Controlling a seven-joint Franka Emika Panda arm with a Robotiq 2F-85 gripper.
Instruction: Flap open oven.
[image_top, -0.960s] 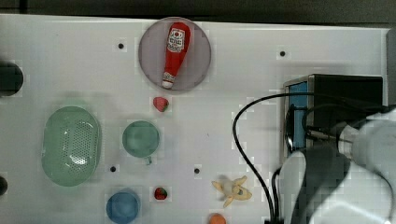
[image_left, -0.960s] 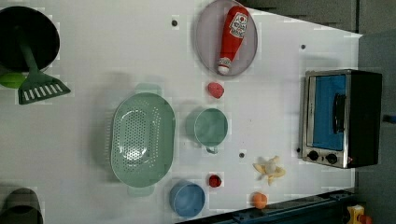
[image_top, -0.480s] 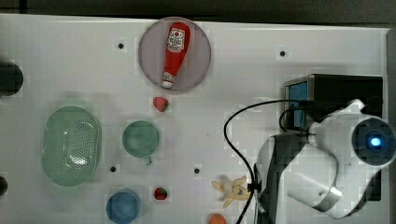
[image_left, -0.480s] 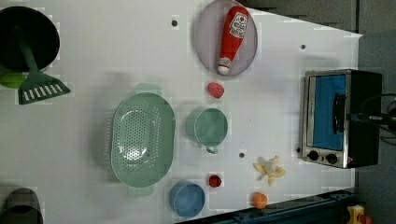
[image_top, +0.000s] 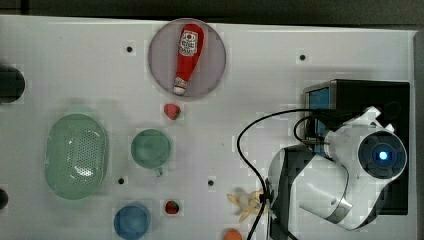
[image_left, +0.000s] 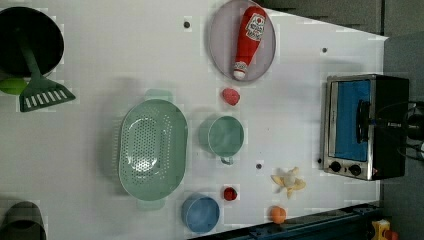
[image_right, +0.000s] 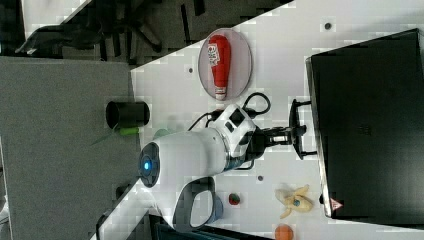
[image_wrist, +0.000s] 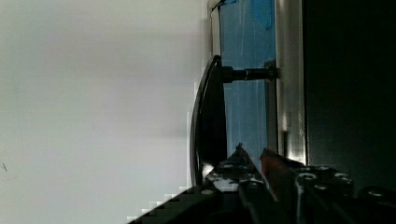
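The oven stands at the top view's right edge, its blue-tinted flap door closed and upright. A dark bar handle runs across the door on two posts. My gripper reaches down to that handle from above, and its nearly closed jaws are in the gap between the bar and the door. In the wrist view the handle runs down to the left of my fingers, with the blue glass just behind. In the left view my gripper comes in from the right, over the oven's black top. Two black knobs sit beside the door.
My white arm and its black cable hang over the table in front of the oven. A banana and an orange lie close by. Further off are a ketchup bottle on a plate, a green cup, a colander and a blue bowl.
In the top view my arm has swung in over the oven's front. In the left view my gripper has come in from the right and reached the door handle. The door has not moved.
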